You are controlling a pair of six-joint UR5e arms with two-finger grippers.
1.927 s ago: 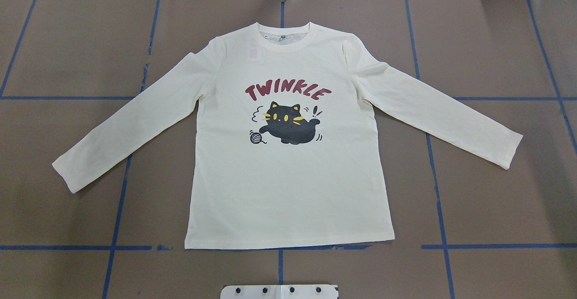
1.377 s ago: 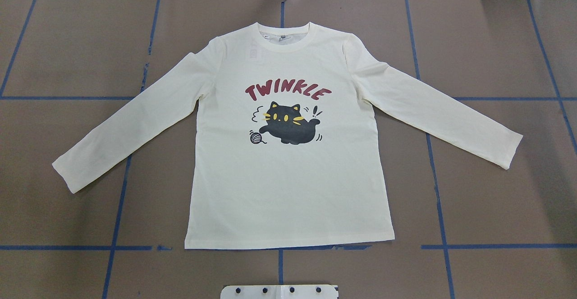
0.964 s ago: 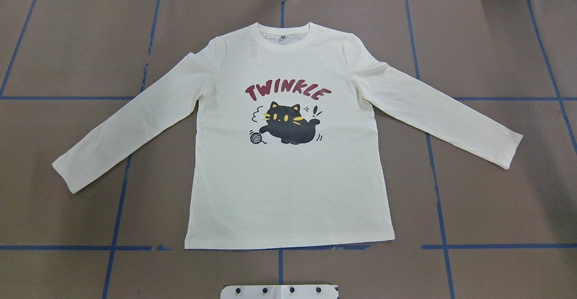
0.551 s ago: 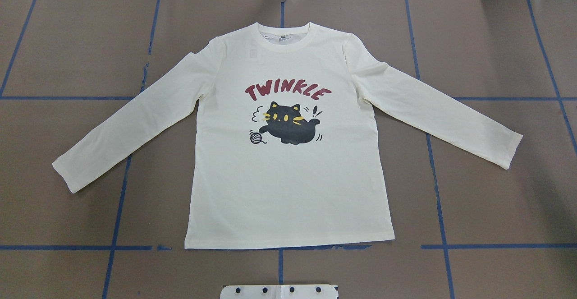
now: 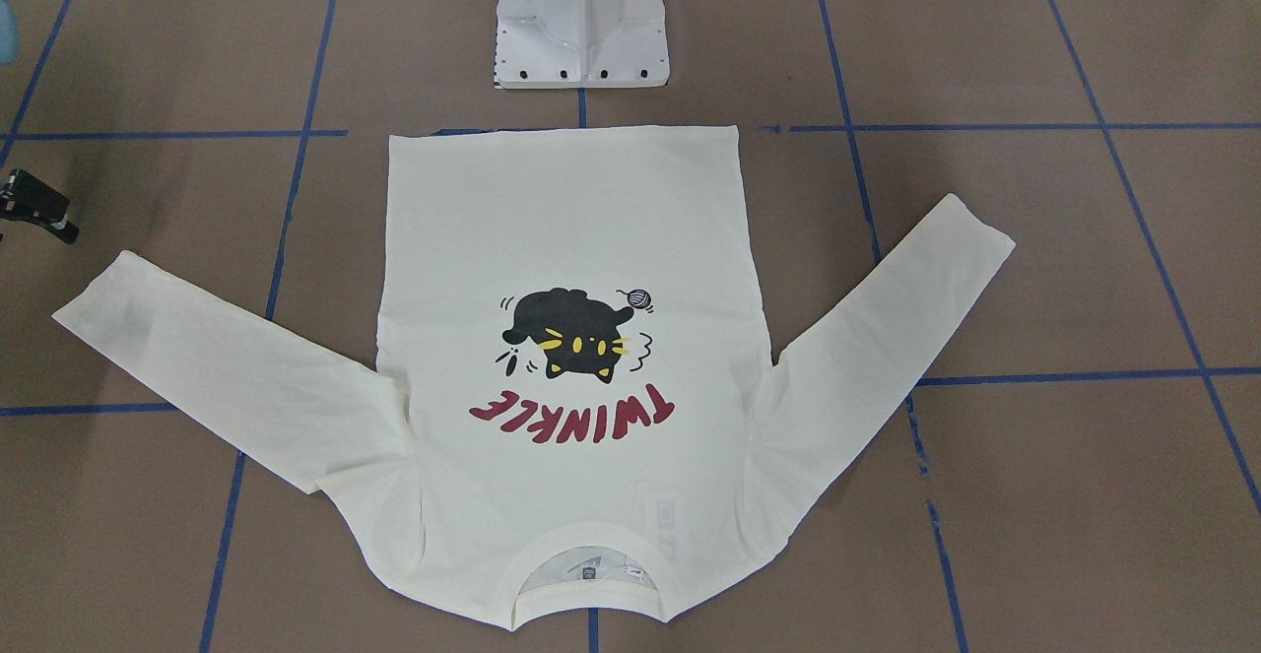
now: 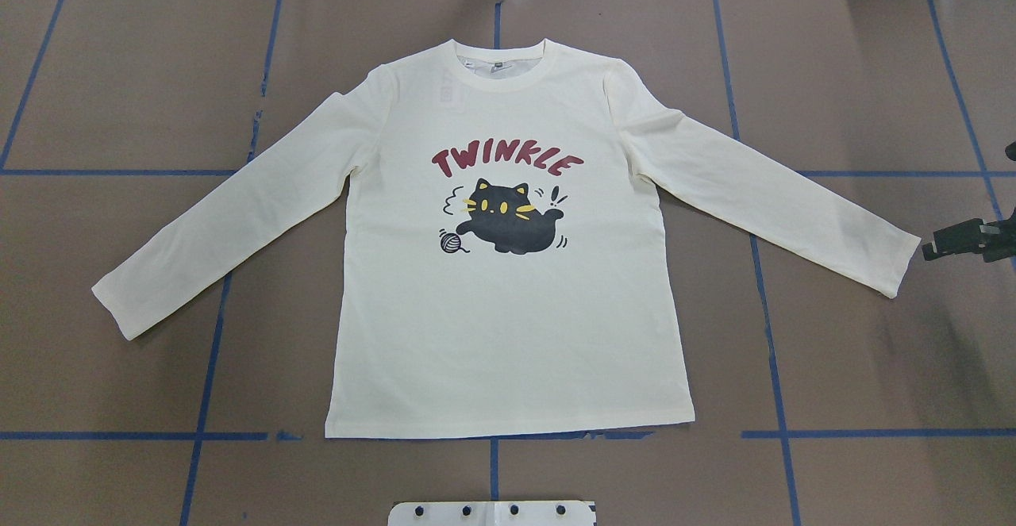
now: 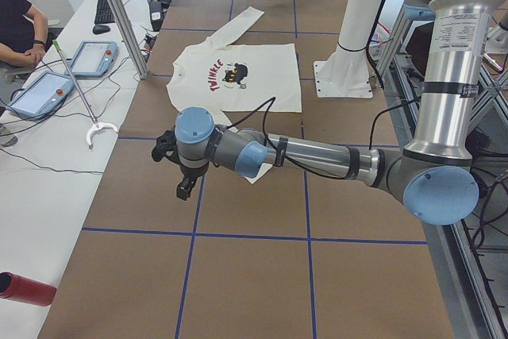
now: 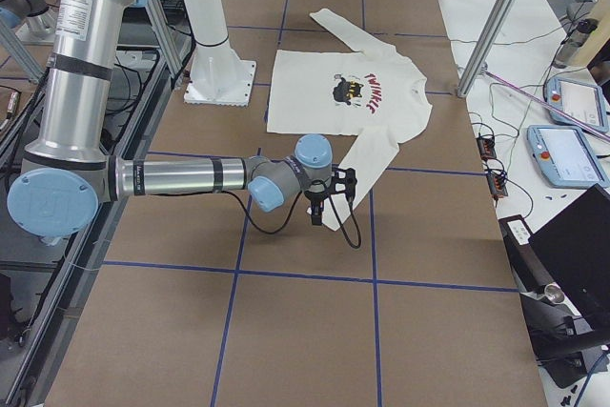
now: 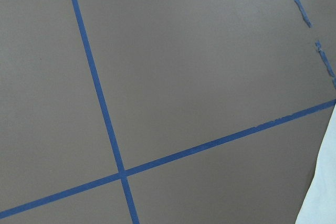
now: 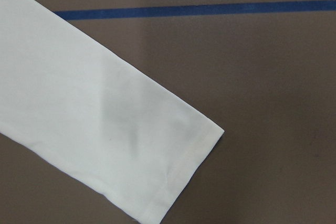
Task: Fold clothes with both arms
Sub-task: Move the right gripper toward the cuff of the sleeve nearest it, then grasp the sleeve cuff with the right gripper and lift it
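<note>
The clothes are one cream-white long-sleeved shirt [image 6: 508,320] lying flat with its black cat print and red "TWINKLE" face up and both sleeves spread out; it also shows upside down as the shirt [image 5: 562,229]. My right gripper [image 6: 940,244] hovers just past the right sleeve cuff [image 10: 173,150], and the same gripper [image 5: 39,210] sits at the front-facing view's left edge; I cannot tell whether it is open or shut. My left gripper [image 7: 184,190] hangs over the brown table beyond the left cuff and shows only from the side, so I cannot tell its state.
The brown table [image 6: 873,74] carries a grid of blue tape lines. The white pedestal base [image 5: 581,18] stands just behind the shirt's hem. A side bench with teach pendants [image 7: 48,89] and a seated person runs along the far edge. A red cylinder [image 7: 24,287] lies near it.
My right gripper has come into the overhead view at the right edge, beside the right sleeve cuff. The shirt has not moved.
</note>
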